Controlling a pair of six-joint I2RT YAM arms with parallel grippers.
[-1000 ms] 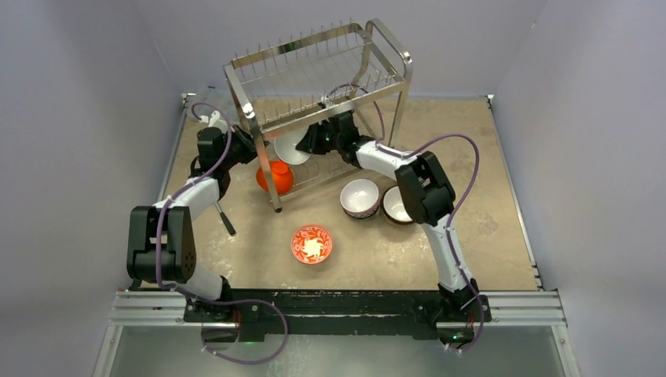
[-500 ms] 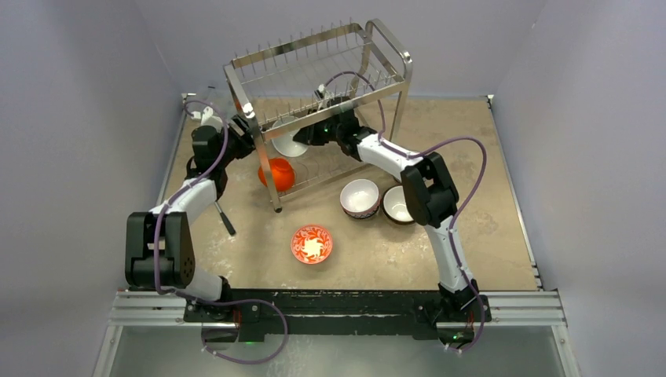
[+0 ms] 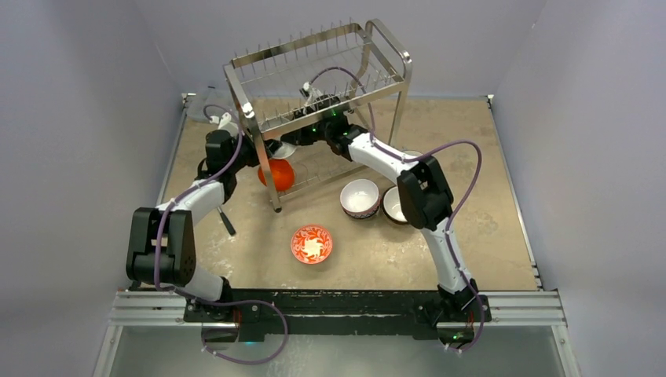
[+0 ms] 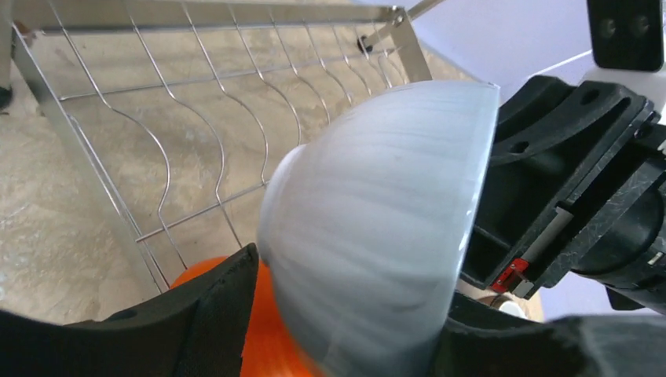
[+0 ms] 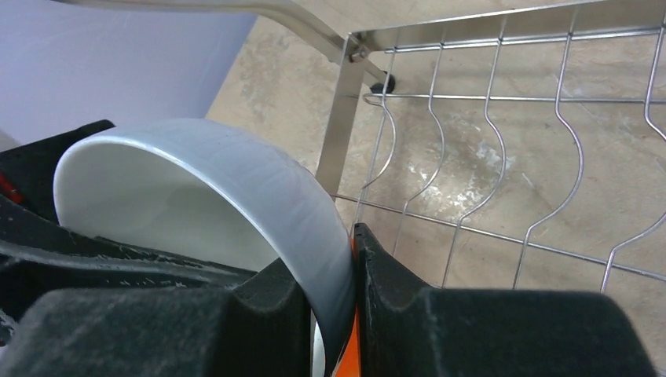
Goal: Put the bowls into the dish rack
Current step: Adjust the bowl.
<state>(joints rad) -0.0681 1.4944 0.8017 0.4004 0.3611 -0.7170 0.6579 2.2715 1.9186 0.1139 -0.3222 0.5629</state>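
The dish rack [image 3: 318, 75] stands at the back of the table. Under its upper tier my right gripper [image 3: 294, 139] is shut on the rim of a white bowl [image 3: 284, 148], its fingers pinching the wall [image 5: 326, 251]. That bowl [image 4: 377, 228] hangs tilted between the fingers of my left gripper [image 4: 351, 283], which stands open around its outside; the left fingertip [image 4: 236, 275] is close to the bowl's side. An orange bowl [image 3: 276, 174] lies just below, on the lower tier. On the table sit a red floral bowl [image 3: 312, 243], a white bowl with dark outside [image 3: 360, 196] and a brown glazed bowl [image 3: 395, 206].
The rack's corner leg [image 3: 267, 173] stands between my left arm and the orange bowl. Wavy wire dividers [image 5: 503, 157] of the lower tier run behind the held bowl. A dark stick-like object [image 3: 226, 221] lies on the table by my left arm.
My left gripper went from shut to open and moved just slightly right, at the rack, so its fingers now flank the white bowl. The right gripper carried that bowl a little leftward.
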